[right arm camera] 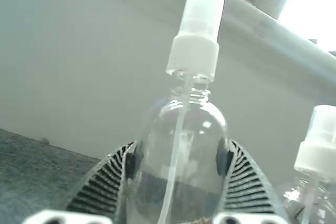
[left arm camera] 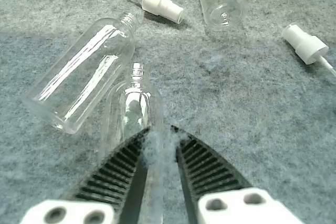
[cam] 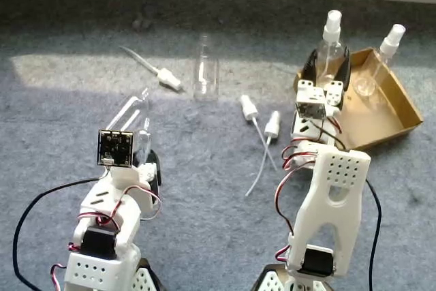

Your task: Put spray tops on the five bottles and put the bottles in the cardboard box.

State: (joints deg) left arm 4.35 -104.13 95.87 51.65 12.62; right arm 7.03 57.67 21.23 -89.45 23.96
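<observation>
Two bottles are already wearing spray tops: one capped bottle (cam: 381,56) is standing in the cardboard box (cam: 402,110), and I am holding the other capped bottle (right arm camera: 184,140) upright at the box's edge, the jaws of the right gripper (right arm camera: 179,150) squeezing its sides. Next I am expecting to lower it in beside its neighbour and release. Three loose spray tops (cam: 248,107) and the uncapped bottles (cam: 204,69) are waiting on the carpet (cam: 204,189); the left gripper (left arm camera: 160,129) is poised at one lying bottle (left arm camera: 131,103), and it is not gripping.

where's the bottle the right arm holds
High view: the capped bottle stands in the right pincer at the cardboard box's left end, beside a second capped bottle.
</observation>
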